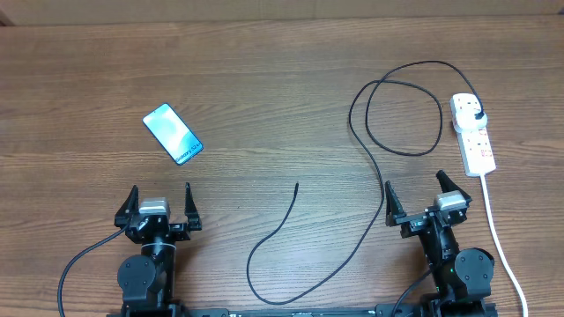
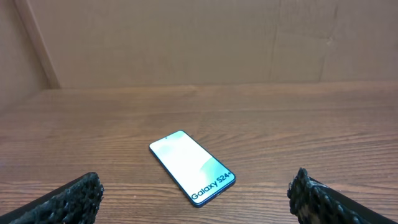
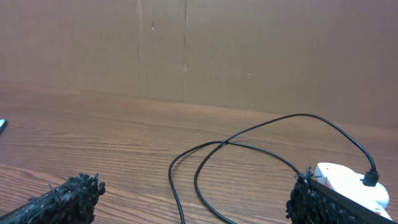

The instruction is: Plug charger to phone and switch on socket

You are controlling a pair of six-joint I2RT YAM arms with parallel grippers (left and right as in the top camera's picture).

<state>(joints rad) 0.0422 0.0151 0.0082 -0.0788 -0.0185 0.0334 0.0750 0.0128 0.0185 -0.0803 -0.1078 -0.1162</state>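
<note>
While left tool [image 1: 160,187] and right tool [image 1: 413,179] are sitting released, empty, we're going for the thin black charger cable [image 1: 291,208] near its free tip, lying on tabletop [image 1: 264,88] right of slim cyan-screen phone [image 1: 173,134].

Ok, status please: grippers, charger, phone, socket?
Left gripper and right gripper: jaws open, empty. Charger plugged into socket, free tip lying apart from phone. Nothing in the way.
</note>
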